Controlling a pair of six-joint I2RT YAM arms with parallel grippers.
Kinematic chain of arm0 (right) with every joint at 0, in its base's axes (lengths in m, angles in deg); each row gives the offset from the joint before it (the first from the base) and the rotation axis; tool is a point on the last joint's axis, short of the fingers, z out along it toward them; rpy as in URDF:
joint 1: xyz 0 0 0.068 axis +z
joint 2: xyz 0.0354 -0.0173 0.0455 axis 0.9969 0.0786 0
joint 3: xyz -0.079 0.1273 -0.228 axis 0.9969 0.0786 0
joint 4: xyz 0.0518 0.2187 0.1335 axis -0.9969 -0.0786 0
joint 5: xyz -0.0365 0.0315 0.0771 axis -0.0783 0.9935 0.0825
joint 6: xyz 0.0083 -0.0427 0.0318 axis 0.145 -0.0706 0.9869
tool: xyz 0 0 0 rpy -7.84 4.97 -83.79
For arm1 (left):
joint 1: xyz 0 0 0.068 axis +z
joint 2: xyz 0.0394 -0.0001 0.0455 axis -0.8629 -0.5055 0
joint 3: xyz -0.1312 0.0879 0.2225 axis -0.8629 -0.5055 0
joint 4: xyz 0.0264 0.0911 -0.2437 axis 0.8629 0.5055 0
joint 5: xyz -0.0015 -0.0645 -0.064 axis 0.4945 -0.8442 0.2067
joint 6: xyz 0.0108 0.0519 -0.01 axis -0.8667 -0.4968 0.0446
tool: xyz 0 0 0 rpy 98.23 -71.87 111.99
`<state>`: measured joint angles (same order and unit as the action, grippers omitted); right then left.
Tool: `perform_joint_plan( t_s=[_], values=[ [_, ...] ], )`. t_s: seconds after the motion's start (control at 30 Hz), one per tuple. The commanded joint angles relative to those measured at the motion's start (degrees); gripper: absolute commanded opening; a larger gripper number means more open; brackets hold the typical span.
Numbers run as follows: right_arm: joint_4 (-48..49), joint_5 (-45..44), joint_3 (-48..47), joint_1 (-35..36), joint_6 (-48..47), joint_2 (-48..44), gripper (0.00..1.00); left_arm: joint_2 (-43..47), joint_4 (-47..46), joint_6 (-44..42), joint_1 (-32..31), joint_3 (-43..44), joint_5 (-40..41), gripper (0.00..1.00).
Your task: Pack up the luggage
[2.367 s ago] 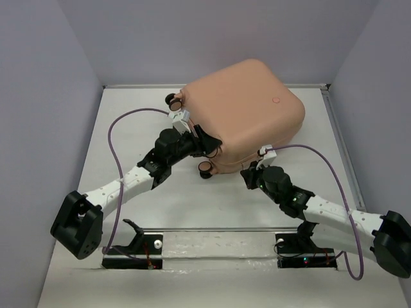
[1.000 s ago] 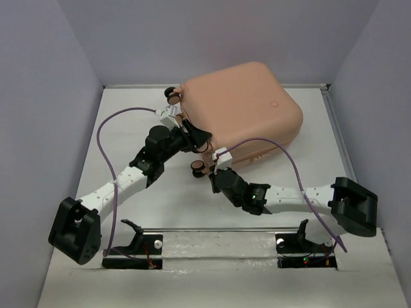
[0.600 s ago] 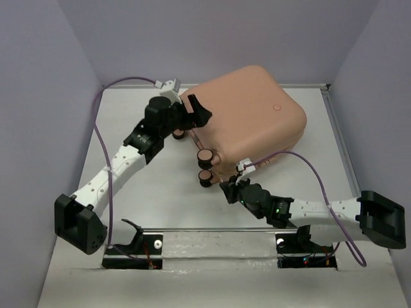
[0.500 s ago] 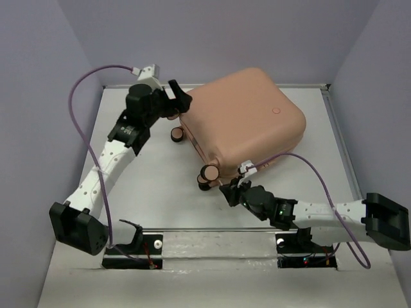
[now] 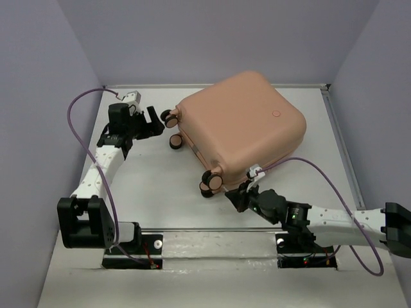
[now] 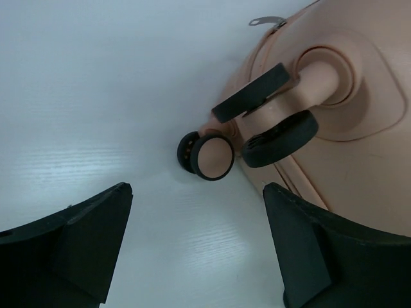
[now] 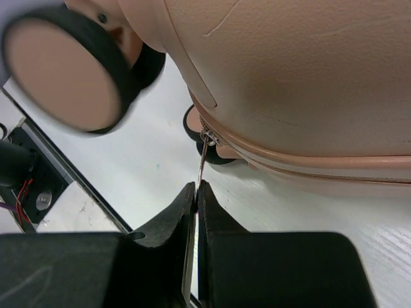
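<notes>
The peach-pink luggage [image 5: 241, 128] lies closed and flat on the white table, its caster wheels [image 5: 172, 119] pointing left and front. My left gripper [image 5: 154, 119] is open and empty, just left of the far wheels; in its wrist view [image 6: 196, 250] a wheel pair [image 6: 209, 156] and the shell [image 6: 359, 147] lie ahead. My right gripper [image 5: 236, 196] sits at the suitcase's front corner beside the near wheels [image 5: 210, 183]. In its wrist view the gripper [image 7: 196, 189] is shut on the thin metal zipper pull [image 7: 201, 160] hanging from the zipper seam [image 7: 289, 163].
Grey walls enclose the table on the left, back and right. A metal rail [image 5: 212, 234] with both arm bases runs along the near edge. Purple cables [image 5: 80, 106] loop over each arm. A second zipper tab [image 6: 263, 21] shows near the far wheels.
My left arm has swung back and left, off the suitcase, and opened. The suitcase has stayed in about the same place. My right gripper has stayed low at the front corner by the near wheels.
</notes>
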<state>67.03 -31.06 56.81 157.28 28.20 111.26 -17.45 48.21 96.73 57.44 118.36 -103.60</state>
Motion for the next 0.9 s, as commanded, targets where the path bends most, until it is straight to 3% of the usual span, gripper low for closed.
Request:
perform_joint_plan(
  t_s=[0.0,0.4,0.7,0.87],
  values=[
    [2.55,6.9,-0.11,2.3,2.08,-2.83,0.07,-0.44,-7.18,-4.75,-0.09,4.64,-11.37,0.95],
    [1.58,8.13,-0.9,2.3,1.29,-2.4,0.07,-11.52,-7.18,-14.24,-3.07,11.86,-19.03,0.94],
    [1.67,8.22,-0.9,2.3,1.47,-2.05,0.07,-14.25,-4.46,-17.32,-6.68,15.56,-15.71,0.89],
    [1.49,8.04,-1.07,2.3,1.38,-2.05,0.07,-16.62,-2.87,-17.76,-7.21,17.14,-16.4,0.8]
  ],
)
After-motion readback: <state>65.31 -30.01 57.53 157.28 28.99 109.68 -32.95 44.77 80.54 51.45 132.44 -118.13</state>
